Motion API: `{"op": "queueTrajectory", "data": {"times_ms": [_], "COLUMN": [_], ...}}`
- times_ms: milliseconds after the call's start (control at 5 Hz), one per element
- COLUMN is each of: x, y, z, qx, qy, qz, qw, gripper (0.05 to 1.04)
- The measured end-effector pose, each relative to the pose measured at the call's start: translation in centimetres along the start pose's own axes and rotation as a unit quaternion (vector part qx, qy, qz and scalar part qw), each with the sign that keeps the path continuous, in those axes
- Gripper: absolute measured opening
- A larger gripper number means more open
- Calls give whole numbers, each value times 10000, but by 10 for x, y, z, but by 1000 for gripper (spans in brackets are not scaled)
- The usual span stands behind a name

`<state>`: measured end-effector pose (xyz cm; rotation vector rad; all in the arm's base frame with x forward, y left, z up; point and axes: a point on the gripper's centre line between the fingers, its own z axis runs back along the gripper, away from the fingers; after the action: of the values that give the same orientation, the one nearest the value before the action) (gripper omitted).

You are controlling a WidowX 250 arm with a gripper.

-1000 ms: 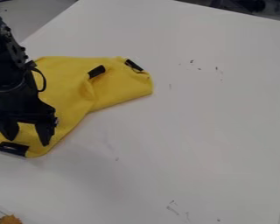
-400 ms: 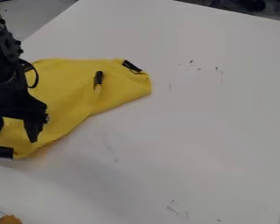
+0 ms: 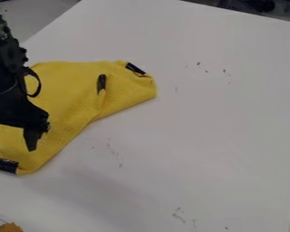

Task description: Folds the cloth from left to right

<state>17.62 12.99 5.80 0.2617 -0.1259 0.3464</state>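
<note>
From here, the black gripper (image 3: 11, 144) is hanging spread wide above the yellow cloth (image 3: 65, 104), which is lying toward the white table's (image 3: 202, 136) left edge, its black corner tab (image 3: 3, 165) sitting just nearside of the fingertips.

No text, label, brand, number or sign can be read.
</note>
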Motion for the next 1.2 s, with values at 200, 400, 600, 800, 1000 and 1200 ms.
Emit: {"op": "queueTrajectory", "data": {"times_ms": [200, 400, 600, 800, 1000, 1200], "x": [1, -4, -17, -26, -27, -23], "y": [0, -4, -12, -21, -25, -31], "z": [7, -4, -15, -22, -29, -43], "qx": [27, -329, -628, -846, -942, -1053], "qy": [158, 279, 398, 635, 738, 785], "qz": [-9, 161, 341, 410, 402, 418], "qw": [9999, 9989, 9967, 9935, 9920, 9905], "gripper": [1000, 1000, 1000, 1000, 1000, 1001]}}
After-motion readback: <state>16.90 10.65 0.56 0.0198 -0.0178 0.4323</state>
